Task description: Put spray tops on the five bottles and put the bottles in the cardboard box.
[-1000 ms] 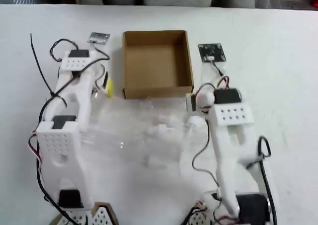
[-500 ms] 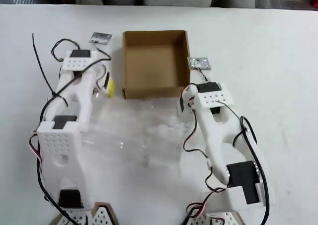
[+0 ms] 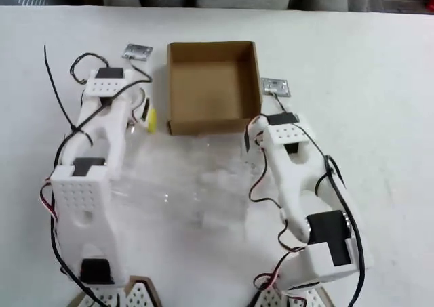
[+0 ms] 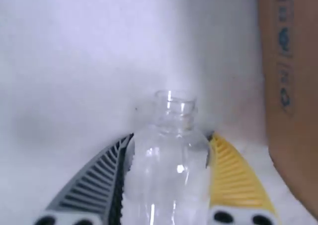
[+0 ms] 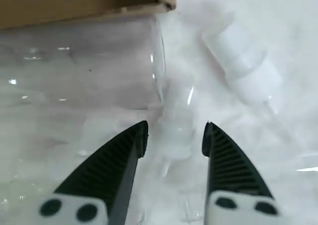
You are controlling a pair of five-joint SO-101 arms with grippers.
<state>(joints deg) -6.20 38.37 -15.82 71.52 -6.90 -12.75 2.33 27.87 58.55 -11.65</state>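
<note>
Squarely between left jaws, bottle [image 4: 169,160] (uncapped)

Plain white table [image 3: 386,63]

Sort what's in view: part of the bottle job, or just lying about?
Job: cardboard box; capless bottle in the left gripper; second bottle lying by the box; white spray top; right gripper, open.
Lying about: small boards wired to the arms; white table.
</note>
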